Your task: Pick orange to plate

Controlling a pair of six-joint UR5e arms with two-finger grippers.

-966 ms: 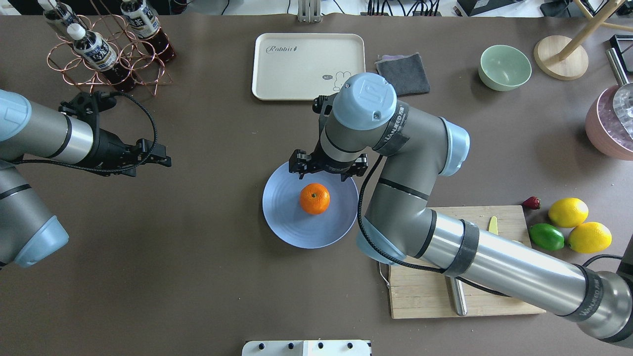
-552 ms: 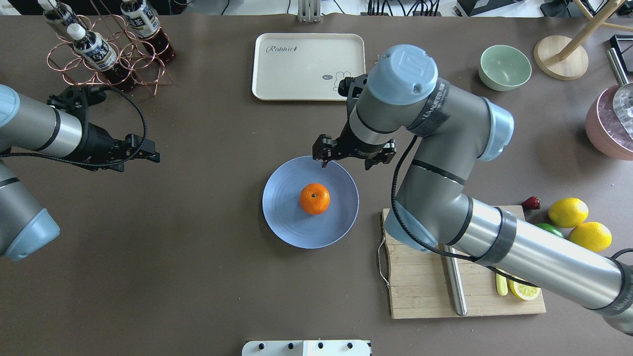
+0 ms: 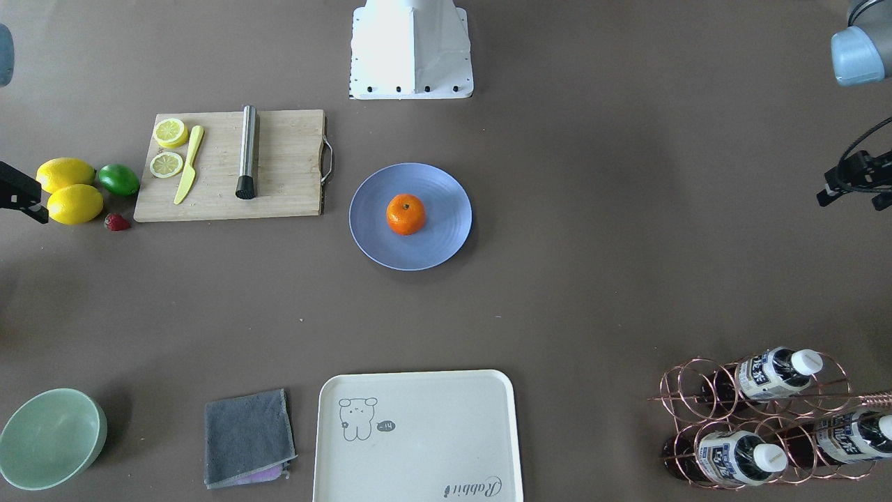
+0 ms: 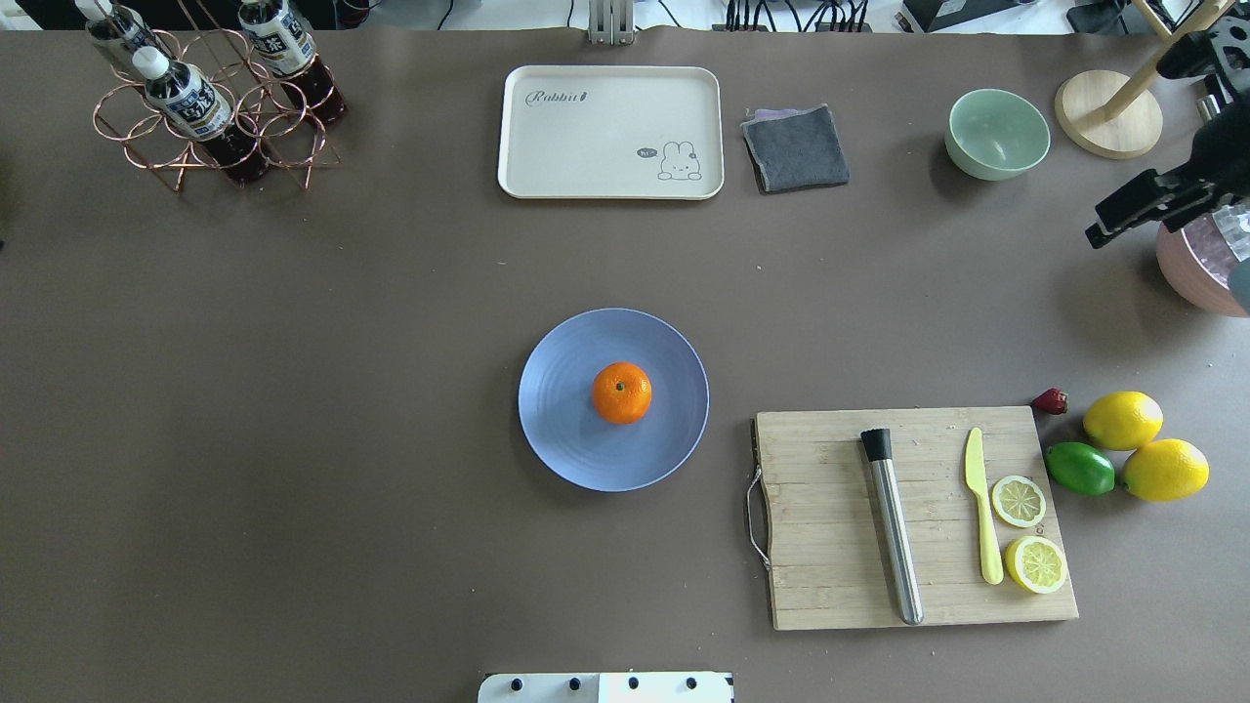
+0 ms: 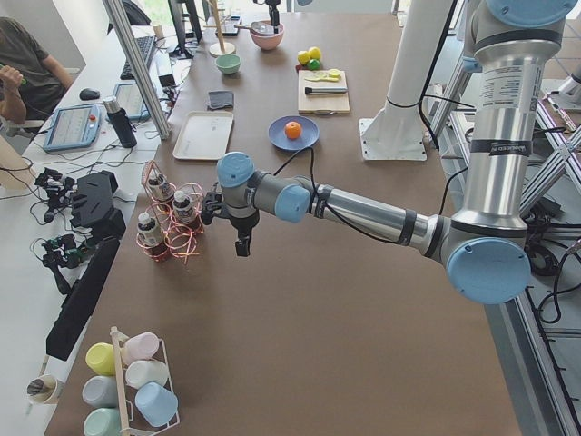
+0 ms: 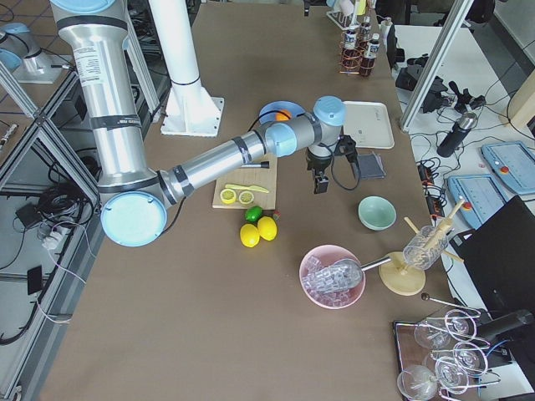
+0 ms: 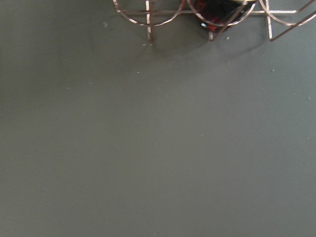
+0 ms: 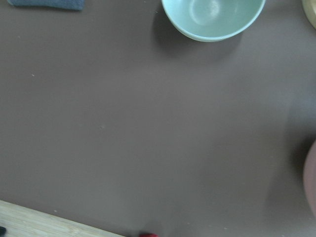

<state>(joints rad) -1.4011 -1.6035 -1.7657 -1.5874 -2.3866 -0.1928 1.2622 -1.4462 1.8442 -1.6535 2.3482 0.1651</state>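
The small round bright-orange fruit (image 4: 621, 392) sits stem-up at the centre of the round periwinkle-blue plate (image 4: 566, 434), mid-bench. Farther out, the right gripper (image 4: 1104, 225) hangs near the pink bowl (image 4: 1187, 278), the left gripper (image 5: 242, 245) near the copper wire bottle rack (image 4: 210, 125); both grippers' jaws stand wide apart.

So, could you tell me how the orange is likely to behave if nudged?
The orange is round and sits free on the plate, so it would probably roll; the nearly flat rim may not stop it. Its matte, dimpled skin suggests decent grip rather than slipperiness.
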